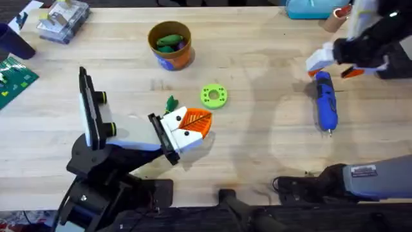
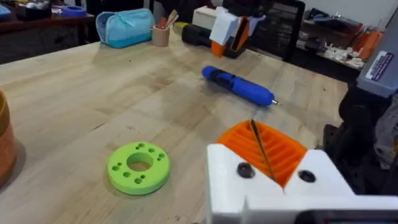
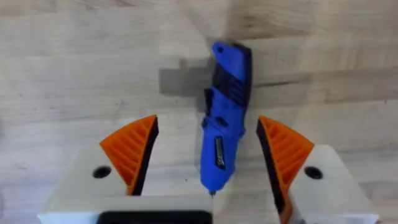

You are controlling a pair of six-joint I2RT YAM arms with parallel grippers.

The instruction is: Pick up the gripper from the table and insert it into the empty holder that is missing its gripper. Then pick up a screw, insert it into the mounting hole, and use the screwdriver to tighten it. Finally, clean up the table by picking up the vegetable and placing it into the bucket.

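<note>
The right tool (image 3: 211,162) hovers with fingers apart astride the screwdriver (image 3: 224,118), which lies on the counter (image 1: 257,142) at far right; closing off-centre on its rounded barrel could, I judge, roll it away.

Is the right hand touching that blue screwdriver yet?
Apart. In the right wrist view the blue screwdriver lies on the table between the right hand's open orange fingers, with bare wood showing on both sides of it.
</note>
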